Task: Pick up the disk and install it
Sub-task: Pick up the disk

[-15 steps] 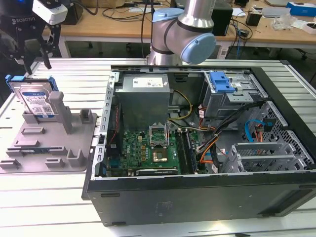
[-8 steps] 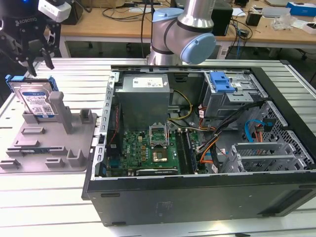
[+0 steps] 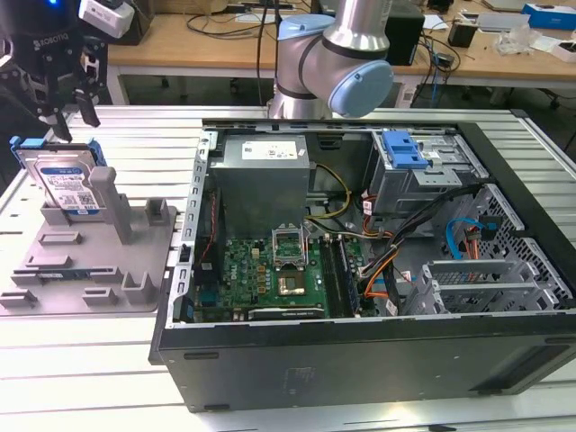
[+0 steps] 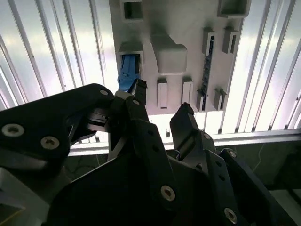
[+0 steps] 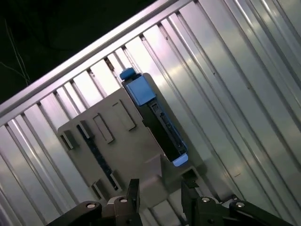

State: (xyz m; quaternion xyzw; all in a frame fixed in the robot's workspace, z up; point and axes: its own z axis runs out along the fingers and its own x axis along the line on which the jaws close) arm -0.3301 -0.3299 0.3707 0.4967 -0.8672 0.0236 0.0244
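While the tool (image 3: 76,121) hangs open above the disk (image 3: 68,183), grey post (image 3: 108,193) just beside, computer case (image 3: 360,351) near

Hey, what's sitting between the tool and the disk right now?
Nothing. In the exterior view the open tool hangs just above the top edge of the disk, which stands upright in the grey fixture tray.

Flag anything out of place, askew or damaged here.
Nothing stands out. The disk stands on edge in the grey fixture tray, beside an upright post, with no visible damage. The gripper hangs just above it, jaws open. The computer case lies open, with nothing spilled.
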